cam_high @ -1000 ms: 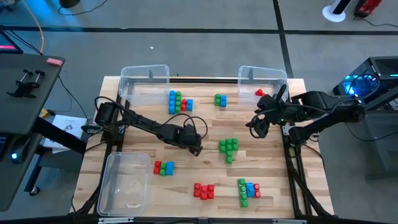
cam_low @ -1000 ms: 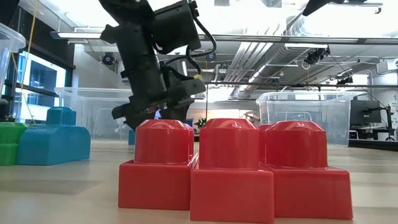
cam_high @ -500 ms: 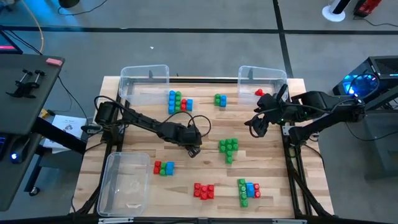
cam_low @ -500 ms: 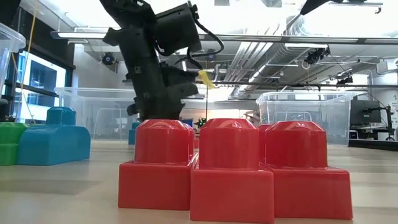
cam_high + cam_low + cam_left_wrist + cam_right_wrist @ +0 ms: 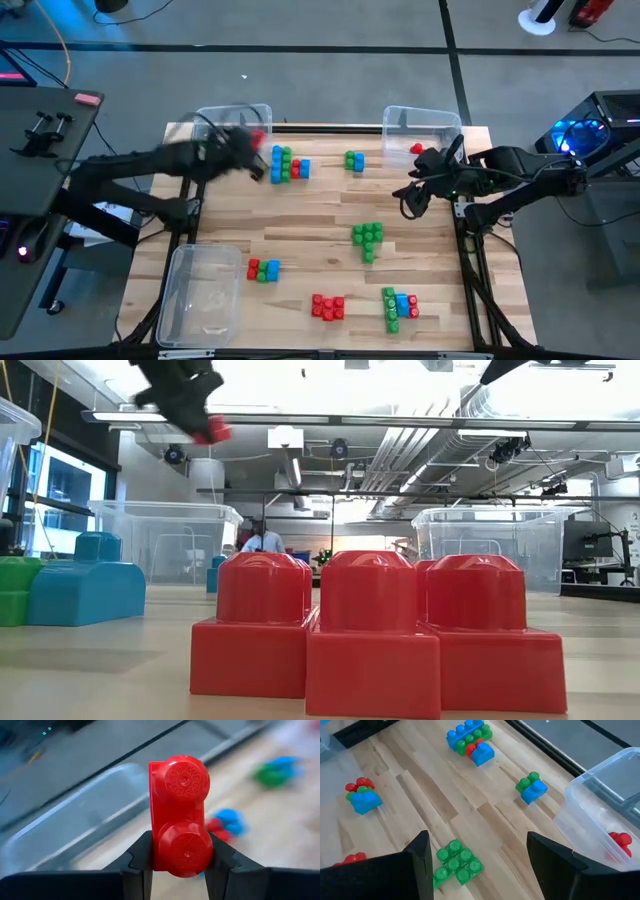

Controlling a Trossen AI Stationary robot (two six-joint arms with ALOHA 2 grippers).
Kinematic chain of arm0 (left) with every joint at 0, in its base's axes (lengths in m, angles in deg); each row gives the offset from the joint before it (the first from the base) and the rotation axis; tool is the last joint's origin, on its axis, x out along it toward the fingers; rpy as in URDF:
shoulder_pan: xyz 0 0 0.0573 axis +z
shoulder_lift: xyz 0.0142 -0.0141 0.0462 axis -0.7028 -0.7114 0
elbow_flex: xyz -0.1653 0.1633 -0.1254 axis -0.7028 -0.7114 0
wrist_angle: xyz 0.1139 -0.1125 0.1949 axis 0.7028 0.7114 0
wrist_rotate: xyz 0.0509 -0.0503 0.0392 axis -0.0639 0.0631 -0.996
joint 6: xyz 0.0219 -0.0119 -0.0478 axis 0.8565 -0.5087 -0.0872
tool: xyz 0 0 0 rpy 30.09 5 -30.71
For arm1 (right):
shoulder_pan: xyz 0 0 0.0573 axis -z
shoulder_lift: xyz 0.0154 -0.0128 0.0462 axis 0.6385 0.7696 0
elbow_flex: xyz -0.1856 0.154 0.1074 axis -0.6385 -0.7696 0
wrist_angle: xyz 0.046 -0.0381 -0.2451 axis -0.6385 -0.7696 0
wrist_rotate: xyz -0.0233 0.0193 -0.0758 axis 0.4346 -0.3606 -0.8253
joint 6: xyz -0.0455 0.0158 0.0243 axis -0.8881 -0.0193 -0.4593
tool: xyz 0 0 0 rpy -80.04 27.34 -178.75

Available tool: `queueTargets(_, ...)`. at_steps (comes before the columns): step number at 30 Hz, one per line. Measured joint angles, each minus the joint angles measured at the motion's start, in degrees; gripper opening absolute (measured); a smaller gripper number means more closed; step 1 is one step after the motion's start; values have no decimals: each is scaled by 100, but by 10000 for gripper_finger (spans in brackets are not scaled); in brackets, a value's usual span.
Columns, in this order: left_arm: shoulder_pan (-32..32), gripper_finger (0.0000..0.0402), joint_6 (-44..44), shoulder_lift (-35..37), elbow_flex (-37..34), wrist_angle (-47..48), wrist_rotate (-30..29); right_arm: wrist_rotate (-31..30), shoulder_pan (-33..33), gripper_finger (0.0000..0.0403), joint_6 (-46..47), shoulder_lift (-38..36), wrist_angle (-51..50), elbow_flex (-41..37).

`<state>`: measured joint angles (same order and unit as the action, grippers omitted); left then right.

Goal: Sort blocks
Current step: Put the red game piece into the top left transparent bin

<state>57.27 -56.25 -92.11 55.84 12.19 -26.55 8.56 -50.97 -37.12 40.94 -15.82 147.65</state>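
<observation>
A red two-stud block [image 5: 179,815] is clamped by the left gripper [image 5: 177,865] near the far-left bin [image 5: 232,118], presumably for drop-off; right gripper [image 5: 477,865] is held agape, idle.

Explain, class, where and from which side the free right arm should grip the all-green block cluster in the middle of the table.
The green cluster lies flat, studs up, shaped like a T, with bare wood all round. Probably best: descend from straight above and close the jaws on the flat side walls of its narrow single-block end, nearest the table's front. The open right gripper hovers close by; the left gripper already holds a red block.
</observation>
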Motion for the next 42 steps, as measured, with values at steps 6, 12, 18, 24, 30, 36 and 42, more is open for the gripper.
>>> queueTargets(6, 1795, 140, 228, 100, 0, 446, 822, -64, 0, 208, -1, 2, 182, 0)
queueTargets(12, 2346, 216, 723, -376, 0, 130, 838, -80, 0, 208, 65, 2, 313, 0)
queueTargets(18, 2393, 251, 931, -419, 0, 20, 1729, -77, 0, 208, 106, 2, 313, 0)
queueTargets(24, 1370, 247, 529, -48, 6, -1383, 3522, -74, 0, 208, 98, 4, 310, 0)
queueTargets(30, -1065, 197, 638, -299, 8, -1060, 3438, -37, 0, 208, 89, 4, 310, 0)
queueTargets(36, -2842, 28, 1083, -1185, 134, 76, 3256, -37, 0, 208, 85, 4, 308, 0)
queueTargets(42, -2815, 2, 1412, -2742, 1370, 2026, 3872, -100, 0, 208, -4, 4, 310, 0)
